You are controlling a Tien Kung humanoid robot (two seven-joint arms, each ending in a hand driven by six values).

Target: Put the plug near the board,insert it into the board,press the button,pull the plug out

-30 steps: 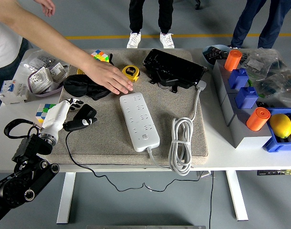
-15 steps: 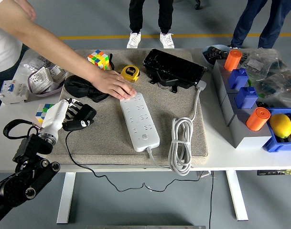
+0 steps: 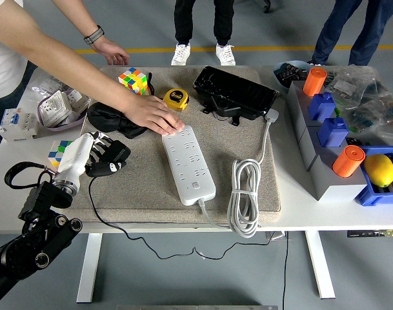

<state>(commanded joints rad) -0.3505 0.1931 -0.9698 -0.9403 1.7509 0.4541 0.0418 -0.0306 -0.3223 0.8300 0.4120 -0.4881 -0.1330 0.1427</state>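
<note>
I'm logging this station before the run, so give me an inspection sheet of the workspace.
Surface: white table with a beige mat.
Job's things: white power strip on the mat, a person's hand on its far end; black plug.
Clutter: Rubik's cube, tape measure, lemon.
Grippers: left hand shut on the plug; right not in view.
Cables: coiled white cord.
Surroundings: people standing beyond the table.

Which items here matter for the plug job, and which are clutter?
Job: black plug with cable, held in the left robot hand; white power strip, steadied by a person's hand.
Clutter: yellow tape measure, colourful puzzle cube, yellow lemon.
</note>
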